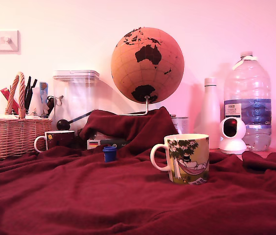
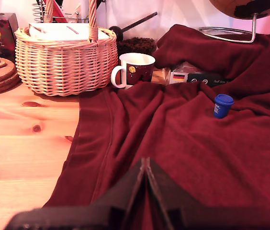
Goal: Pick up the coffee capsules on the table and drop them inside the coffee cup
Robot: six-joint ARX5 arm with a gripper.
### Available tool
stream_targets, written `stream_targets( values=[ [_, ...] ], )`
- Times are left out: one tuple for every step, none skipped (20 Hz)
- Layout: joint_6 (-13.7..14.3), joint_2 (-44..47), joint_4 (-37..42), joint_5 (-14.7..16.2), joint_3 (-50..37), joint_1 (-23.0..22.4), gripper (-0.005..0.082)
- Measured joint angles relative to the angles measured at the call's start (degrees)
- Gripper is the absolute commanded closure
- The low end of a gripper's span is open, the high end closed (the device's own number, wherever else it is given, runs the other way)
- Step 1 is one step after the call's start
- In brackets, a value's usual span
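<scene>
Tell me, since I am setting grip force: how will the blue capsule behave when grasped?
The blue capsule looks small and plastic, so probably light. Its tapered sides may slip from a pinch. It stands on the rumpled blanket, so a nudge could tip it and it might roll. The gripper appears shut.

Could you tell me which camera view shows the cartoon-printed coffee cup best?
The exterior view: the coffee cup stands upright on the red blanket, whole and unobstructed, its handle toward that view's left. The wrist view does not show it at all, only the dark maroon mug and the blue capsule.
</scene>
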Motion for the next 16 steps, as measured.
stream_targets(
  values=[
    [1.95, 0.00, -0.04, -0.96, 0.00, 0.00, 0.0780],
    [2.45, 0.00, -0.04, -1.16, 0.00, 0.00, 0.0780],
    [2.73, 0.00, -0.04, -1.18, 0.00, 0.00, 0.0780],
    [2.82, 0.00, 0.09, -1.22, 0.00, 0.00, 0.0780],
    [2.82, 0.00, 0.92, -1.22, -0.09, 0.00, 0.0780],
    [2.82, 0.00, 2.67, -1.22, -0.09, 0.00, 0.0780],
    [2.82, 0.00, 4.81, -1.25, -0.09, 0.00, 0.0780],
    [2.82, 0.00, 6.67, -1.25, -0.09, 0.00, 0.0780],
    [2.82, 0.00, 7.52, -1.25, -0.09, 0.00, 0.0780],
    [2.80, 0.00, 7.54, -1.25, -0.09, 0.00, 0.0780],
    [2.82, 0.00, 7.50, -1.25, -0.09, 0.00, 0.0780],
    [2.82, 0.00, 7.50, -1.22, -0.09, 0.00, 0.0780],
    [2.80, 0.00, 7.50, -1.16, -0.09, 0.00, 0.0780],
    [2.82, 0.00, 7.50, -1.07, -0.09, 0.00, 0.0780],
    [2.80, 0.00, 8.17, -0.37, -0.11, 0.00, 0.0780],
    [2.80, 0.00, 9.84, 0.70, -0.13, 0.00, 0.0780]
  ],
)
